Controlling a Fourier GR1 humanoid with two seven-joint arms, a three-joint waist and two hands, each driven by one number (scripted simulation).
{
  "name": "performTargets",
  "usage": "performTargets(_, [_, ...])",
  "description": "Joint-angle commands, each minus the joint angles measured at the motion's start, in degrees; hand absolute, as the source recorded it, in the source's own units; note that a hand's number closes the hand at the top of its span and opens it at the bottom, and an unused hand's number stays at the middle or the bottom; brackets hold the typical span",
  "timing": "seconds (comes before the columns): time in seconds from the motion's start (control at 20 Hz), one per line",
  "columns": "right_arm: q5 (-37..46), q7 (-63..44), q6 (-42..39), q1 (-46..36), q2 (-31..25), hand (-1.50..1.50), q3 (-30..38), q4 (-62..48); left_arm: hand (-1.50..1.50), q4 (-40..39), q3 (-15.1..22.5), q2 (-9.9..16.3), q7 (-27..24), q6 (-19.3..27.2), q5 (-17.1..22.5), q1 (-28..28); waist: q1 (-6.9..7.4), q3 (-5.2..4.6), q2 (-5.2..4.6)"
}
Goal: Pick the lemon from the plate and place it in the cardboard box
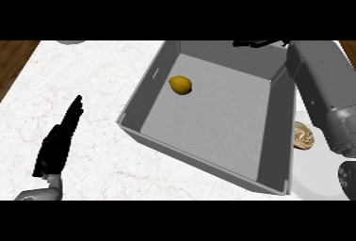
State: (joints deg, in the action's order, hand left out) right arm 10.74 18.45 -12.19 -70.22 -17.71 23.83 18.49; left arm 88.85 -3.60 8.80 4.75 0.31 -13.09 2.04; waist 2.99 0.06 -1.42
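Right hand (pixel 259 43) shows only as dark fingers at the far rim of the grey rectangular cardboard box (pixel 274 141), and I cannot tell whether they are apart or curled. At its eight o'clock, the small yellow oval lemon (pixel 181 85) already lies inside the box, long axis roughly upright. Nearer the lemon than the straight-fingered left hand (pixel 59 141) resting on the white marble surface (pixel 97 94), it holds nothing visible; the white plate (pixel 316 179) sits at four o'clock.
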Motion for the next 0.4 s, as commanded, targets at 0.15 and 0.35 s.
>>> performTargets(0.15, [-1.5,4.5,-8.0,2.3,-11.8,-1.50,3.1,-4.4,0.00,-0.8,0.8,-0.4,-1.5,-0.2,-0.5,0.4,1.51,0.10,-0.95])
performTargets(0.35, [-0.8,7.1,-14.2,4.1,-16.7,-1.50,2.6,-5.4,0.00,-1.9,-0.2,0.4,-0.9,-1.1,0.6,2.3,1.55,0.16,-1.23])
